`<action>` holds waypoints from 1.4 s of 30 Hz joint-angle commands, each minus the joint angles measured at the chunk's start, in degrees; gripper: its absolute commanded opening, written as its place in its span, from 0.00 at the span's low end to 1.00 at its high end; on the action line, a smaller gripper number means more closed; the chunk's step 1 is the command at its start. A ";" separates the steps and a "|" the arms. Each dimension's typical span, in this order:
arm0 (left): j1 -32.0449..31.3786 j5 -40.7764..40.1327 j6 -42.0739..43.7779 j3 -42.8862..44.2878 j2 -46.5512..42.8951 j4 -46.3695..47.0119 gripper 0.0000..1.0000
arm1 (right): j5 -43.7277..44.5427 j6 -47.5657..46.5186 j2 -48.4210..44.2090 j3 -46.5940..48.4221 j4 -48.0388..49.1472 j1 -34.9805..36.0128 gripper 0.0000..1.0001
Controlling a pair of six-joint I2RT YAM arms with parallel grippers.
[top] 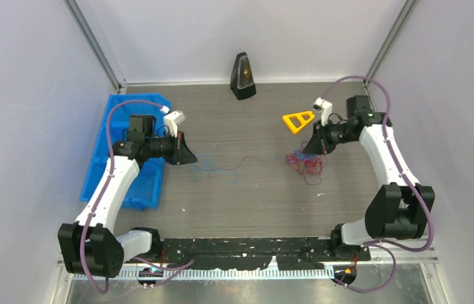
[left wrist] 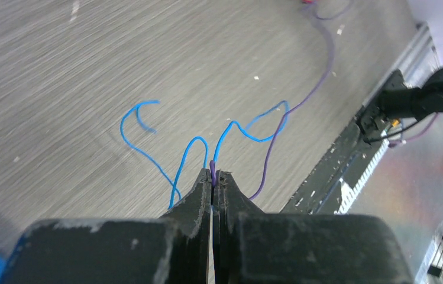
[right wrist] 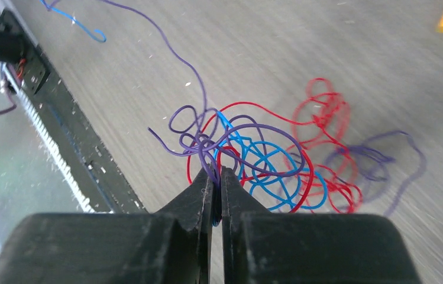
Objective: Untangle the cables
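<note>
The table [top: 253, 190] carries a blue bin [top: 104, 183] behind the left gripper [left wrist: 213, 177] and a yellow triangle [top: 298, 120] just beside the right gripper [right wrist: 217, 174]. The cables lie between the two tools, most of them bunched in a red, blue and purple knot [right wrist: 266, 160] directly ahead of and under the right tips. The right jaws are pressed together on a purple loop at the knot's near edge. The left jaws are also pressed together, pinching the purple strand [left wrist: 272, 142], which curves away ahead of that tool toward the knot. A blue strand [left wrist: 148, 148] snakes loosely just ahead of the left tips and passes close under them; whether it is also caught there cannot be told. The step looks like drawing the purple strand out of the knot. To do it well, the right tool should probably anchor the bundle low while the left pulls slowly away and slightly upward, watching that red and blue loops slacken rather than cinch. If they tighten, it is better to regrip nearer the crossing. No brand, label or writing can be read anywhere.
</note>
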 commanded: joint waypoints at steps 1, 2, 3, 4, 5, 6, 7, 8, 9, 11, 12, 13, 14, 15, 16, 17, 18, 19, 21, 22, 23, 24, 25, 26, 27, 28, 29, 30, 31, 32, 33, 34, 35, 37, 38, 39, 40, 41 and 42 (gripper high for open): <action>-3.25 3.30 -2.41 2.48 -1.32 3.09 0.00 | 3.95 3.98 -0.69 -4.25 7.04 8.25 0.10; -3.27 4.08 -3.50 2.96 -1.26 3.60 0.00 | 5.32 3.85 -0.53 -5.28 8.12 9.19 0.12; -3.43 4.92 -4.34 3.59 -1.27 3.99 0.00 | 7.87 3.13 0.01 -5.93 8.61 10.51 0.16; -3.88 5.37 -4.79 4.15 -1.40 4.24 0.00 | 10.44 2.79 0.39 -6.29 8.69 11.43 0.32; -5.04 5.33 -4.85 4.79 -1.68 4.40 0.00 | 11.42 2.03 1.29 -6.22 8.23 11.79 0.42; -6.18 4.77 -4.82 5.30 -1.74 4.45 0.00 | 12.40 1.72 2.09 -5.51 7.80 12.32 0.61; -7.42 3.82 -4.67 5.65 -1.82 4.46 0.00 | 12.36 1.61 2.35 -4.95 7.08 12.54 0.67; -8.72 2.33 -4.53 5.89 -1.67 4.47 0.00 | 11.58 1.77 2.51 -3.81 6.92 13.08 0.76; -9.82 0.07 -4.58 5.99 -1.45 4.46 0.00 | 11.07 2.19 2.43 -3.26 6.95 13.41 0.79; -11.49 -5.55 -4.77 6.37 -0.33 3.90 0.00 | 10.37 3.29 1.91 -1.57 7.38 15.25 0.86; -11.65 -7.99 -4.73 6.49 0.46 3.47 0.00 | 10.82 3.53 1.74 -0.70 7.46 16.68 0.88; -11.67 -11.38 -4.42 6.63 1.17 2.64 0.00 | 11.13 3.93 1.74 -0.04 7.59 17.45 0.89; -11.68 -15.03 -3.59 6.99 1.83 1.87 0.00 | 11.49 4.19 1.72 0.11 7.61 18.64 0.89; -11.68 -17.14 -2.40 7.51 2.45 1.15 0.00 | 11.47 4.37 1.68 0.25 7.63 19.04 0.90; -11.68 -17.30 -1.13 7.91 2.77 0.59 0.00 | 11.03 4.69 1.68 0.21 7.63 19.89 0.90; -11.75 -15.88 1.10 8.11 2.86 0.30 0.00 | 10.84 4.98 1.62 -0.08 8.03 20.33 0.90; -11.83 -13.77 1.80 7.92 2.84 0.32 0.00 | 10.61 5.70 1.62 -0.30 8.45 21.47 0.91; -11.96 -12.26 1.72 7.69 2.92 0.52 0.00 | 10.57 6.23 1.59 -1.11 10.03 22.98 0.91; -12.20 -10.05 0.98 7.59 3.53 0.67 0.00 | 10.68 7.96 2.08 -2.12 13.11 26.02 0.92; -12.20 -9.25 0.60 7.59 3.93 0.68 0.00 | 10.67 8.88 2.88 -2.25 15.15 27.08 0.92; -12.20 -8.56 0.37 7.68 4.37 0.61 0.00 | 10.28 9.18 3.32 -2.30 16.10 29.46 0.92; -12.20 -8.16 0.24 7.68 4.51 0.60 0.00 | 10.16 9.78 4.53 -2.25 18.05 30.74 0.92; -12.20 -7.98 0.24 7.62 4.62 0.78 0.00 | 10.55 10.07 5.91 -2.12 19.04 33.14 0.92; -12.20 -7.88 0.17 7.62 4.54 0.99 0.00 | 10.95 10.31 6.59 -1.87 21.18 34.29 0.92; -12.20 -7.77 0.15 7.60 4.45 1.12 0.00 | 11.84 10.31 8.09 -1.81 22.27 36.45 0.91; -12.20 -7.73 0.19 7.73 4.36 1.24 0.00 | 12.30 10.25 8.92 -1.64 24.10 37.44 0.91; -12.20 -7.58 0.22 7.75 4.37 1.19 0.00 | 12.95 10.27 10.43 -1.56 24.92 39.21 0.91; -12.20 -7.44 0.22 7.88 4.37 1.28 0.00 | 13.18 10.32 11.32 -1.16 26.32 40.76 0.91; -12.20 -7.35 0.12 8.01 4.39 1.34 0.00 | 13.23 10.62 12.90 -0.97 27.09 41.44 0.91; -12.14 -7.32 -0.09 8.11 4.50 1.43 0.00 | 13.38 10.84 13.60 -0.70 28.60 42.72 0.92; -12.05 -7.33 -0.27 8.16 4.68 1.59 0.00 | 13.33 11.16 14.88 -0.48 29.86 43.25 0.92; -11.84 -7.29 -0.29 8.13 4.87 1.91 0.00 | 13.12 11.34 16.05 -0.08 30.48 44.34 0.93; -11.65 -7.15 -2.18 8.10 5.08 2.26 0.00 | 13.07 11.40 16.59 0.23 30.86 44.90 0.93; -10.95 -6.68 -3.53 7.94 5.35 3.21 0.00 | 13.19 11.36 18.06 1.08 31.07 46.26 0.91; -10.56 -6.36 -4.19 7.77 5.39 3.71 0.00 | 13.53 11.17 18.76 1.37 31.04 46.82 0.83; -10.09 -6.08 -4.70 7.68 5.34 4.09 0.00 | 13.76 10.70 18.95 1.39 30.69 46.98 0.75; -9.62 -5.91 -5.11 7.72 5.39 4.33 0.00 | 14.63 10.35 19.01 1.40 30.32 47.09 0.57; -9.00 -5.74 -5.32 7.79 5.41 4.48 0.00 | 15.06 9.28 18.81 1.45 29.19 47.07 0.49; -8.26 -5.63 -5.55 7.77 5.42 4.68 0.00 | 15.57 8.40 18.00 1.33 28.48 47.05 0.34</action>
